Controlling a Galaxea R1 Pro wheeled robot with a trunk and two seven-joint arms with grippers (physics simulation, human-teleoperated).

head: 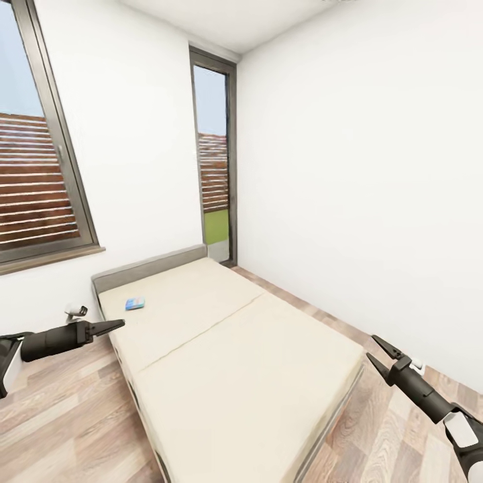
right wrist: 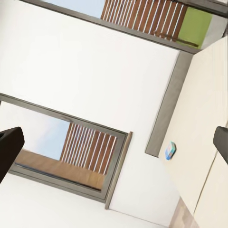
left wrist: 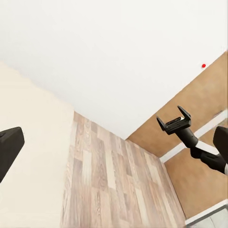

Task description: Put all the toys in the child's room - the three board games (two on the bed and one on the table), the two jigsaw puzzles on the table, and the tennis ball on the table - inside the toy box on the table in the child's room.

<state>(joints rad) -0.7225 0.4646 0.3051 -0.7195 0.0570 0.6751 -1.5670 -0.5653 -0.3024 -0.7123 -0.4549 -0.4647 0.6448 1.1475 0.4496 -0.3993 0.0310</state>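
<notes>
The robot faced the bed [head: 241, 355] in the child's room, its beige mattress running from the near foreground to a low grey headboard [head: 149, 267] against the far white wall. A small blue board game [head: 135, 304] lay flat on the mattress near the headboard, toward the bed's left edge; the right wrist view caught the same blue box [right wrist: 170, 150] close beside the headboard's end. The left gripper [head: 115, 325] hung over the wood-plank floor [head: 60, 409] just left of the bed, its fingers spread wide apart and holding nothing. The right gripper [head: 377, 353] hovered near the bed's near right corner, its two fingers spread apart and empty; the left wrist view showed it [left wrist: 174, 122] from across the bed with jaws parted. Two tall dark-framed windows stood in the far wall, one [head: 30, 174] at left above the floor and a narrow one [head: 213, 157] in the far corner beyond the headboard, slatted wooden fencing visible through both.
</notes>
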